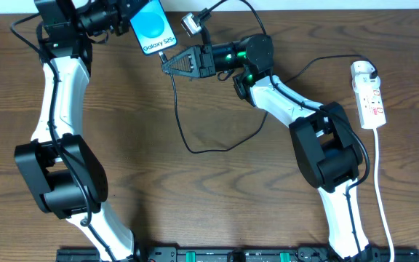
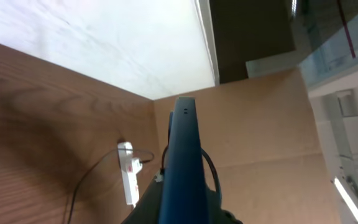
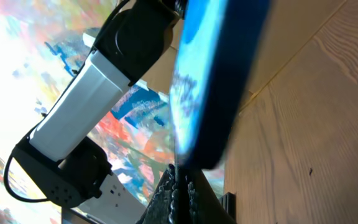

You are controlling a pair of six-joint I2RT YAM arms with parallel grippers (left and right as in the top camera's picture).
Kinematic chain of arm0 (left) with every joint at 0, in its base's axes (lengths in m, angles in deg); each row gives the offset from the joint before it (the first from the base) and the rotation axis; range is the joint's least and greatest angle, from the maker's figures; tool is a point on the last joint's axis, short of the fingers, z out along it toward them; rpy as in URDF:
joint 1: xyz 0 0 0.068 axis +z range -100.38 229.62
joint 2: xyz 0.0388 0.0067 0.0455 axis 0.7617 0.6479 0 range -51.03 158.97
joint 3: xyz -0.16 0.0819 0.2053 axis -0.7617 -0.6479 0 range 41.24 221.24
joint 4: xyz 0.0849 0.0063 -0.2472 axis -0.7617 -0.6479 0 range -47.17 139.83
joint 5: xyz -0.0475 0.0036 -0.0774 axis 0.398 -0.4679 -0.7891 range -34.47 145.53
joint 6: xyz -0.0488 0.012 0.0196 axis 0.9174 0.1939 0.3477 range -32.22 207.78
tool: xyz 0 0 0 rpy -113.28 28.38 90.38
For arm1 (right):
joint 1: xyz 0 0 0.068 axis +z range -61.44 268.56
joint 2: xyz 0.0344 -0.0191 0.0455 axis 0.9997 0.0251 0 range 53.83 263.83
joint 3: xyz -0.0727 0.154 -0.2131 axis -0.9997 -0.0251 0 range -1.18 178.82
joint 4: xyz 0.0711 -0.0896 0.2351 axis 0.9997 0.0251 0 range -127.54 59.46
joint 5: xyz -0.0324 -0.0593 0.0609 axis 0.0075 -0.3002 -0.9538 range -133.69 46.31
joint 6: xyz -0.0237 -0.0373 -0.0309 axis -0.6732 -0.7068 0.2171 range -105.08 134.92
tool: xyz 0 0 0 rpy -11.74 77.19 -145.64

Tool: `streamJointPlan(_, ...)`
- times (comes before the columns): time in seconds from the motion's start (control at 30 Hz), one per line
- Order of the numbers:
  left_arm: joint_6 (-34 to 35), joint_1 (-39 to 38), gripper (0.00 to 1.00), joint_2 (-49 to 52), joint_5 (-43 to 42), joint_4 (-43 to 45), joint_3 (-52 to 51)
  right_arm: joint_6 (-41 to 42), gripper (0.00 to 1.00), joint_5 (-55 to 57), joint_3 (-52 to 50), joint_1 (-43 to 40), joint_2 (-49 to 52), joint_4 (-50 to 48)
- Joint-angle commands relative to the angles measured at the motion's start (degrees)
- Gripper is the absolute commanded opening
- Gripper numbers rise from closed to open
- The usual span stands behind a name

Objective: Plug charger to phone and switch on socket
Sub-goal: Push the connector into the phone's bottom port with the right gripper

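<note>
**A:** Up at the far edge, the left fingers (image 1: pixel 126 20) are clamped on the phone (image 1: pixel 153 25). It is held clear of the surface (image 1: pixel 122 131), and the bright blue screen reading "Galaxy S25+" faces up at the overhead camera.

**B:** And the right fingers (image 1: pixel 173 64) sit just below the phone's bottom edge, pointing left. They're pinched close together on the end of the charger (image 1: pixel 206 151).

**A:** The thin black cable drops from those fingertips, makes a wide loop on the wood, then climbs back towards the right arm.

**B:** Is the plug tip in the port?

**A:** I cannot tell. In the right wrist view the phone is a blur of blue right above the fingers, and the tip itself is hidden.

**B:** Where's the socket (image 1: pixel 368 94)?

**A:** Flat on the surface at the right side, well apart from the phone. Its white cord (image 1: pixel 384 211) trails towards the near edge. The left wrist view catches it too, small and white, beyond the phone's dark edge.
</note>
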Motion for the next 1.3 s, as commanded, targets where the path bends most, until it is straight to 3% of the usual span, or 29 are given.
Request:
streamJointPlan(0.0, -0.46, -0.02, 0.07, -0.85, 3.41, 0.55, 0.55, 1.68, 0.01, 1.99, 0.20, -0.61, -0.26, -1.84)
streamJointPlan(1.27, 5.16, -0.09, 0.07, -0.85, 5.68, 0.72, 0.55, 6.73, 0.01, 5.73, 0.20, -0.83, -0.26, -1.53)
